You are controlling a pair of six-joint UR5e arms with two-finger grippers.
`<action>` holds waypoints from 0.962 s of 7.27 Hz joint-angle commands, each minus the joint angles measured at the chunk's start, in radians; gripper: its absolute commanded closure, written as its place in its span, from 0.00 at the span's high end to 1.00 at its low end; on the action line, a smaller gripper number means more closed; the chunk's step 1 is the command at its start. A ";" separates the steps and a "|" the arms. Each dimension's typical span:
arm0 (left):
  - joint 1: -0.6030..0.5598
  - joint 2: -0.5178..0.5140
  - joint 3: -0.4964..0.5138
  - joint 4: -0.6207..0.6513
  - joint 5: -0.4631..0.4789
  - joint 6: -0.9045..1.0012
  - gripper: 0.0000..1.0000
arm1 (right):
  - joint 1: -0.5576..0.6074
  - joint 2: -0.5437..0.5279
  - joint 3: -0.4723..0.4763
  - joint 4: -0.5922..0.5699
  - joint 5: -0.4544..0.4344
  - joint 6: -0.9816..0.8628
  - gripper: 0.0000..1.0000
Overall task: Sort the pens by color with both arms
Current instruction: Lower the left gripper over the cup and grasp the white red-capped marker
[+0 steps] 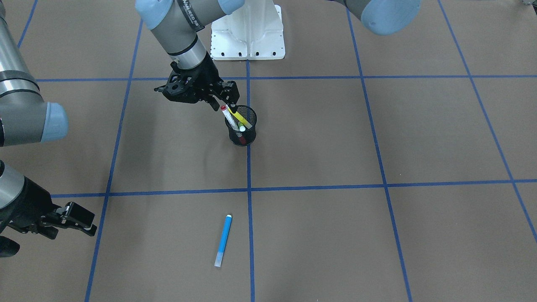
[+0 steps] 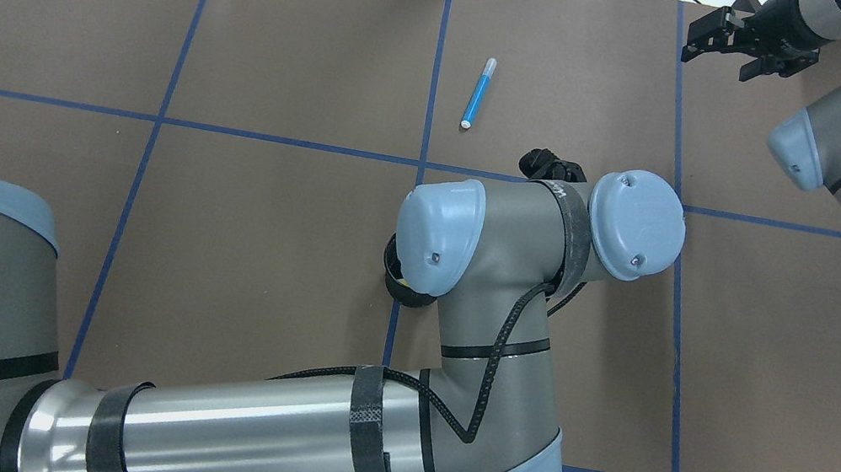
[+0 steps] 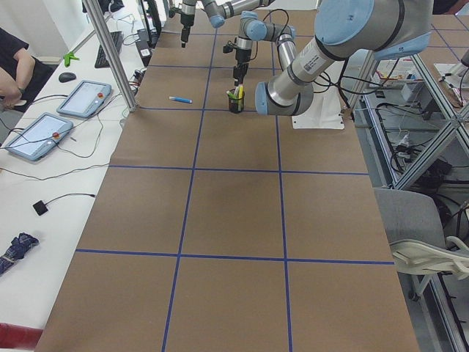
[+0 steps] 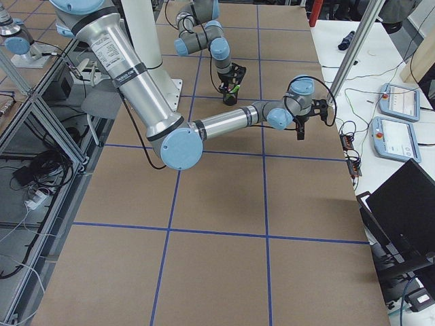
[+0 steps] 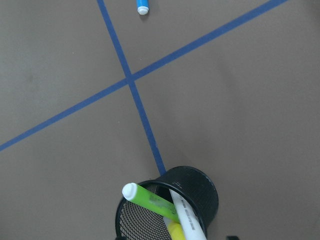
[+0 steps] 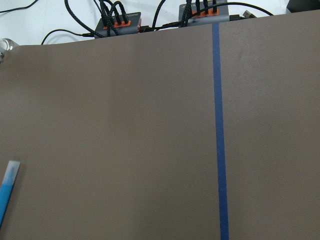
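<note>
Taking 12 o'clock as straight away from the robot's base, the left arm (image 2: 495, 300) reaches in nearest and bends over the middle of the brown table (image 2: 257, 243). There the left gripper (image 1: 226, 102) hangs just above the black mesh cup (image 1: 242, 136), which stands on a blue tape line. Three pens lean in the cup: the yellow pen (image 1: 242, 118), the light green pen (image 5: 150, 200) and the white pen with red ends (image 1: 228, 115). The black fingers sit at the yellow pen's upper end, but I cannot tell whether they grip it. Farther out, at about 12 to 1 o'clock from the cup, the blue pen (image 2: 478, 93) lies flat and alone on the paper. Farthest, at about 2 o'clock from that pen, the right gripper (image 2: 715, 56) hovers over the table's far edge, fingers apart and holding nothing.
</note>
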 commanded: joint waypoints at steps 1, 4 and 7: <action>0.010 0.001 0.002 -0.011 0.000 -0.002 0.57 | 0.000 0.001 0.000 -0.001 0.000 -0.001 1.00; 0.015 0.003 0.002 -0.011 0.000 -0.006 0.33 | -0.002 0.001 0.000 -0.001 0.001 -0.001 1.00; 0.015 -0.003 -0.001 -0.009 0.002 -0.041 0.13 | 0.002 0.001 0.000 0.000 0.004 -0.001 1.00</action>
